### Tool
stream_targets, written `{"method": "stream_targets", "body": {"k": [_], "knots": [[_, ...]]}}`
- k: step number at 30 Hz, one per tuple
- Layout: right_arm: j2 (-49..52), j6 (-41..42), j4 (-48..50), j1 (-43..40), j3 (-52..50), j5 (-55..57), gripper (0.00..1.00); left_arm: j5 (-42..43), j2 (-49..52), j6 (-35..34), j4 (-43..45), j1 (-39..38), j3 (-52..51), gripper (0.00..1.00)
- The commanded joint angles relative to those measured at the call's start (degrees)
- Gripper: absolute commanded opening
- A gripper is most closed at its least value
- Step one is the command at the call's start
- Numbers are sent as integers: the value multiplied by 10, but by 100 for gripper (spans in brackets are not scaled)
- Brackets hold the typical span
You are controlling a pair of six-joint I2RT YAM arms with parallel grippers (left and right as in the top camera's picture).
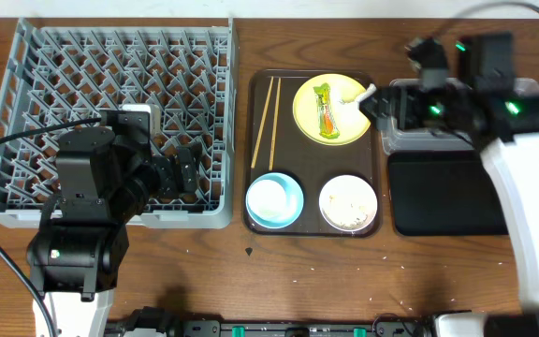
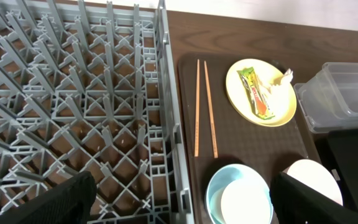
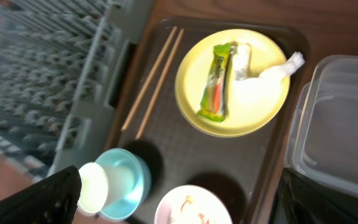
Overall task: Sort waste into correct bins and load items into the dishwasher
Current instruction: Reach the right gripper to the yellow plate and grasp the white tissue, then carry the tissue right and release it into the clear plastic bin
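Observation:
A yellow plate (image 1: 307, 120) on the brown tray holds the green-and-orange wrapper (image 1: 325, 109) and a white tissue (image 1: 354, 97). Two chopsticks (image 1: 268, 122) lie to its left. A white cup (image 1: 269, 198) sits in the blue bowl (image 1: 290, 208). The white bowl (image 1: 348, 203) holds food scraps. My right gripper (image 1: 380, 105) is open and empty, above the plate's right edge, next to the clear tub (image 1: 410, 140). My left gripper (image 1: 183, 170) is open and empty over the grey rack (image 1: 64, 75), in its right-hand part. The black tray (image 1: 438, 192) lies in front of the tub.
The brown serving tray (image 1: 288, 159) lies between the rack and the bins. In the right wrist view the wrapper (image 3: 217, 81), tissue (image 3: 263, 71) and tub (image 3: 340, 124) show. In the left wrist view the chopsticks (image 2: 202, 106) and blue bowl (image 2: 219, 186) show.

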Motion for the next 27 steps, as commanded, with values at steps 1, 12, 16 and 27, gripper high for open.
{"method": "stream_targets", "body": {"k": [1,12,16,27], "knots": [[70,-2,-20,43,77,108,99,12,1,-5,0,-1,14,91],[237,24,85,70,105,207,95,12,3,-5,0,-1,14,91],[311,25,102,70,105,218,64,12,3,-5,0,-1,14,90],[403,24,129,82,105,252,68,12,3,-5,0,-1,14,91]]}}
